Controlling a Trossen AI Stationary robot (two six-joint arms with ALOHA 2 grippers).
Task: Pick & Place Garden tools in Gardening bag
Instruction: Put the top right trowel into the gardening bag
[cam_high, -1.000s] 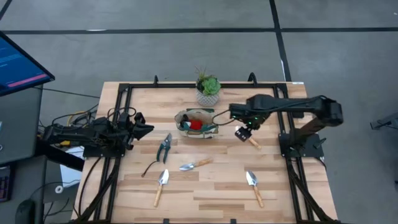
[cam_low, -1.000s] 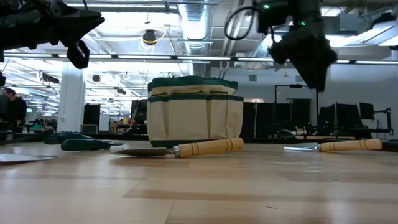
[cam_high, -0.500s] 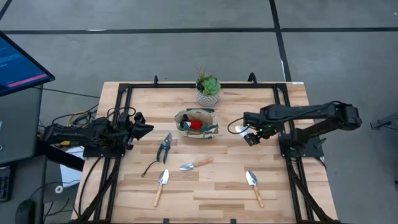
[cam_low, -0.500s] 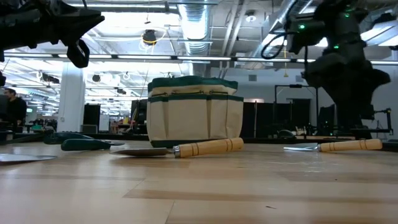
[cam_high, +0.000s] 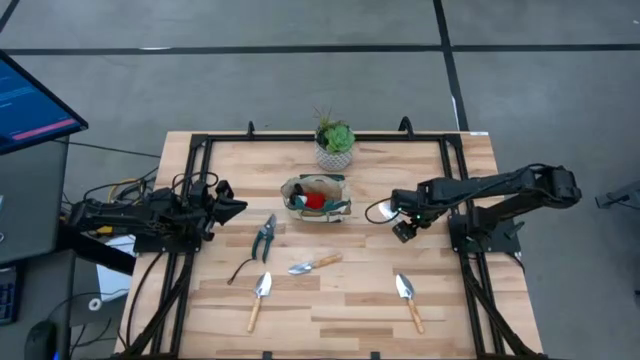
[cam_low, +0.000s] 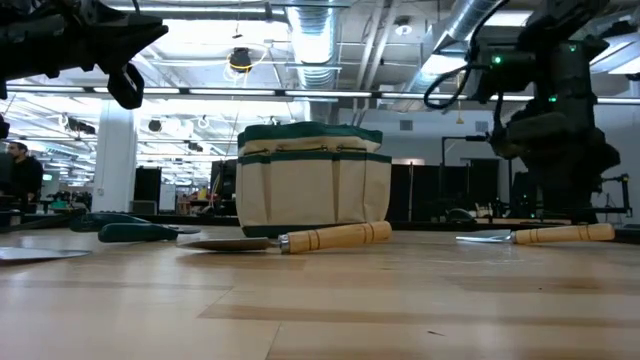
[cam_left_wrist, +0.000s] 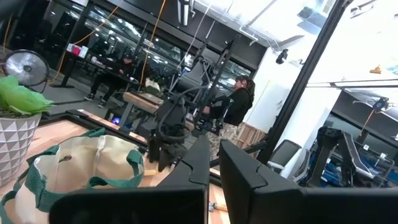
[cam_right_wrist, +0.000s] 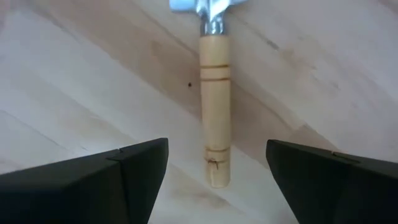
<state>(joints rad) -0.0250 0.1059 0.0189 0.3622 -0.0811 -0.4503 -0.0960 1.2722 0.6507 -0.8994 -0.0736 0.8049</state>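
My right gripper (cam_high: 403, 229) is open, low over the right part of the table. In the right wrist view (cam_right_wrist: 217, 163) its fingers stand on either side of a trowel's wooden handle (cam_right_wrist: 214, 118), which lies flat on the table. They do not touch it. The tan gardening bag (cam_high: 315, 197) stands mid-table with a red item inside. Pruning shears (cam_high: 264, 237), a thin black curved tool (cam_high: 241, 270) and three more trowels (cam_high: 313, 264) (cam_high: 259, 298) (cam_high: 408, 300) lie on the table. My left gripper (cam_high: 228, 207) waits shut at the table's left.
A green plant in a white pot (cam_high: 334, 142) stands behind the bag near the far edge. A black frame (cam_high: 200, 150) runs around the tabletop. A monitor (cam_high: 30, 105) stands off the table's left. People show in the room beyond in the left wrist view (cam_left_wrist: 239, 102).
My right gripper has moved from beside the bag toward the table's right and near edges. It has come down over the trowel lying there, and the arm has drawn back. The tools and the bag have stayed put.
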